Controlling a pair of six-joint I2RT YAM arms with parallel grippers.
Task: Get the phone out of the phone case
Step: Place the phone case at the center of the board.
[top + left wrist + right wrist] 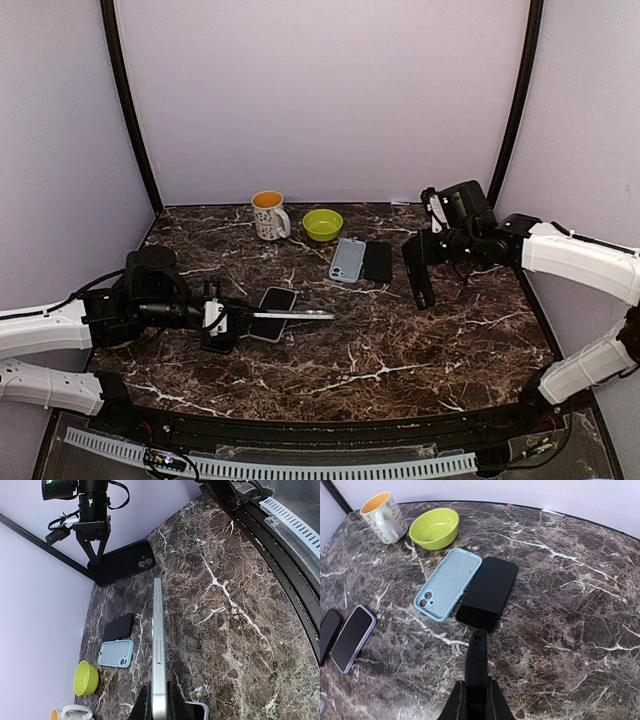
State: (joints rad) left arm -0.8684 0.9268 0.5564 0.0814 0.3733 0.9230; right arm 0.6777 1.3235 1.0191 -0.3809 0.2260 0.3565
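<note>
The left gripper is clenched on a slim silver phone, gripping it at one end. The phone is held edge-on, well above the dark marble tabletop, and points toward the centre. Directly beneath it a second phone in a pale lavender-rimmed case lies flat, screen up.

The right gripper is clamped on the upper end of a black phone case, which hangs raised over the right side of the tabletop. The left wrist view shows twin lens openings at one corner of the case. Whether it is an empty shell cannot be confirmed from these angles. The silver phone and the black case are well apart.

Between the two arms, toward the back, a light blue phone case lies flat. A black phone lies face up just beside it on its right. Behind these stand a lime-green bowl and, to its left, a speckled white mug with an orange interior.
</note>
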